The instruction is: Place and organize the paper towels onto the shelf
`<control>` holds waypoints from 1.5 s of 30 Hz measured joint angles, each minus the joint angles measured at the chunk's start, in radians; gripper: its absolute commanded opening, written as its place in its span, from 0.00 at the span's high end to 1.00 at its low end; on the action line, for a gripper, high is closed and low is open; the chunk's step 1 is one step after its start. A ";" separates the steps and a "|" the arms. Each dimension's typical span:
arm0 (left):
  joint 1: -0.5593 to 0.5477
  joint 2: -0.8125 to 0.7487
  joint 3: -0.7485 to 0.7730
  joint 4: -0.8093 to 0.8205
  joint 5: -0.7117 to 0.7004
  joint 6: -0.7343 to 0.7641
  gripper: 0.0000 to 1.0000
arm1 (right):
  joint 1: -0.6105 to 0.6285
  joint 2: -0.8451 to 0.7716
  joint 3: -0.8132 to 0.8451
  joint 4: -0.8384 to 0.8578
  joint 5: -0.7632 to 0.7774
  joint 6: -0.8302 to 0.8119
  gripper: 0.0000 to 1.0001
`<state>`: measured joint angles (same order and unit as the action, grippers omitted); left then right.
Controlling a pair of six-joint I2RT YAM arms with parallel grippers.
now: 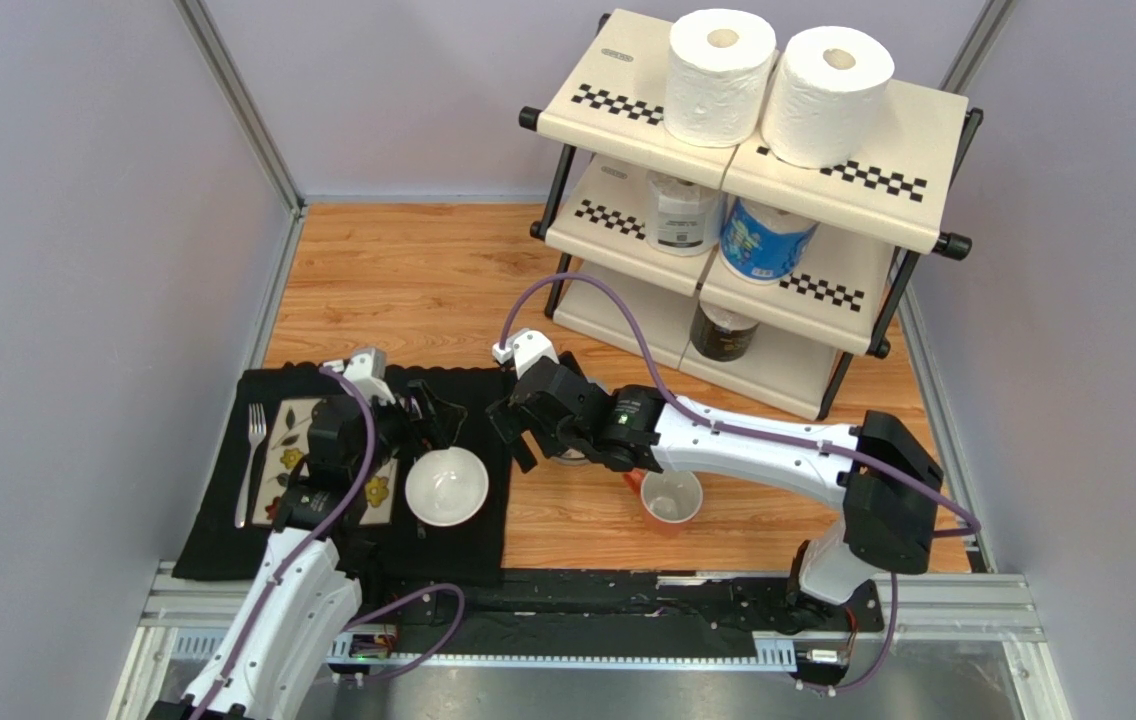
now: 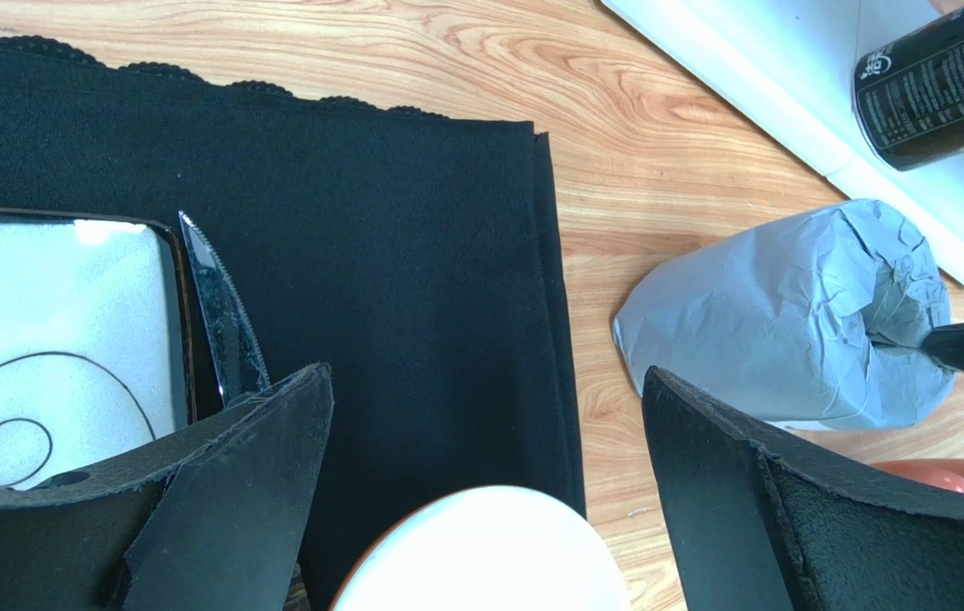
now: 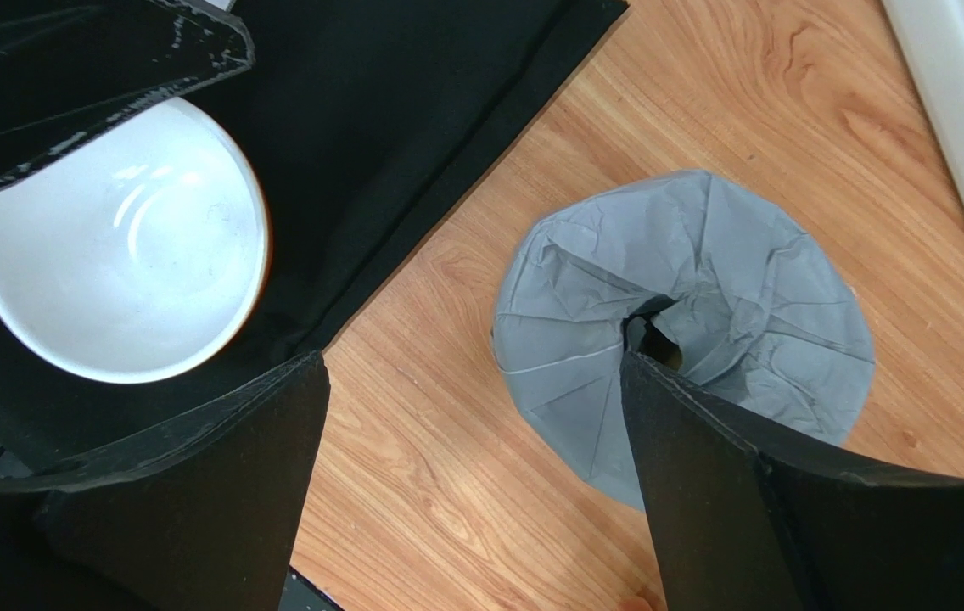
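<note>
The scene is viewed from high at the near edge. The grey roll [image 3: 729,306] and white bowl [image 3: 118,242] are shared, close up, by both wrist views.

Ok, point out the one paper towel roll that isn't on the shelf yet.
The grey-wrapped roll on the wooden table beside the black mat. The other five, two white, clear-wrapped, blue and black, already sit on the shelf.

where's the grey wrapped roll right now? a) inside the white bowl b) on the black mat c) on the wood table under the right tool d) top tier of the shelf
c: the grey roll sits on the bare wood table with the open right tool above it, off the black mat and not on the shelf.
</note>
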<state>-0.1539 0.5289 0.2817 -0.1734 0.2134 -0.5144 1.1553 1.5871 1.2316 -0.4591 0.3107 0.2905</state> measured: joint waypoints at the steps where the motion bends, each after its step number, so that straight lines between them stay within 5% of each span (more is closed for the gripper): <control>1: 0.001 -0.002 0.000 -0.002 0.001 0.000 0.01 | 0.000 0.011 0.000 0.000 0.000 0.003 0.11; 31: 0.011 -0.033 -0.023 -0.018 0.007 0.000 0.01 | 0.000 0.127 0.004 0.000 0.082 0.008 0.16; 40: 0.011 -0.044 -0.035 -0.019 0.006 0.000 0.01 | 0.002 0.143 0.006 0.000 0.137 -0.019 0.34; 45: 0.011 -0.050 -0.040 -0.021 0.006 0.000 0.01 | 0.002 0.143 0.006 0.001 0.170 -0.039 0.53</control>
<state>-0.1432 0.4793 0.2413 -0.1940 0.2195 -0.5140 1.1576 1.7306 1.2373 -0.4580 0.4808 0.2520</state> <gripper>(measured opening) 0.990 0.566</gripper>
